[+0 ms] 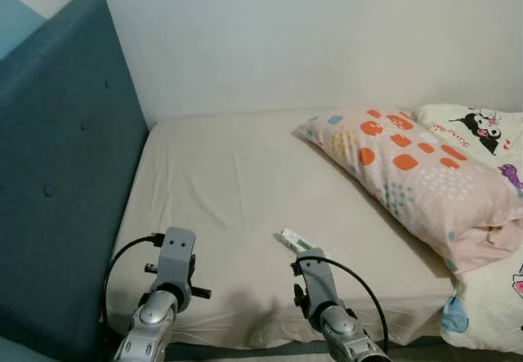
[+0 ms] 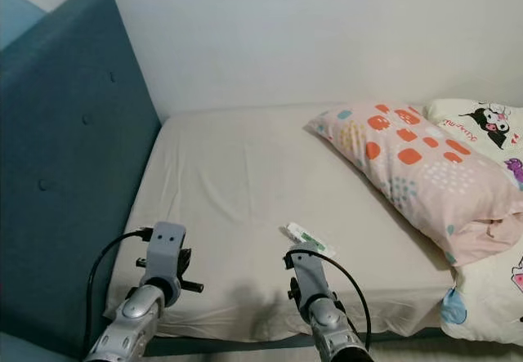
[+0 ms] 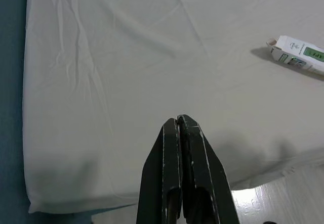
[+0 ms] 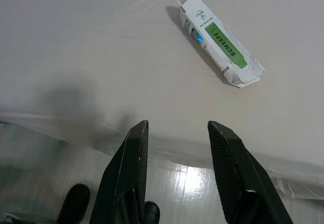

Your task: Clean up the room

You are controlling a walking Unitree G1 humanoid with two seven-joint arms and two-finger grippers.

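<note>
Bed (image 1: pixel 237 182): one, cream sheet, teal headboard (image 1: pixel 65 158) on the robot's left.
Pillow: one; patterned pillow (image 1: pixel 409 174) lies whole, cartoon quilt (image 1: pixel 482 129) cut off by the frame edge.
Carton (image 4: pixel 220 40): one, white and green, lying flat near the bed's front edge.
Right gripper (image 4: pixel 177 133): fingers apart, just short of the carton.
Left gripper (image 3: pixel 179 125): fingers pressed together over bare sheet.
</note>
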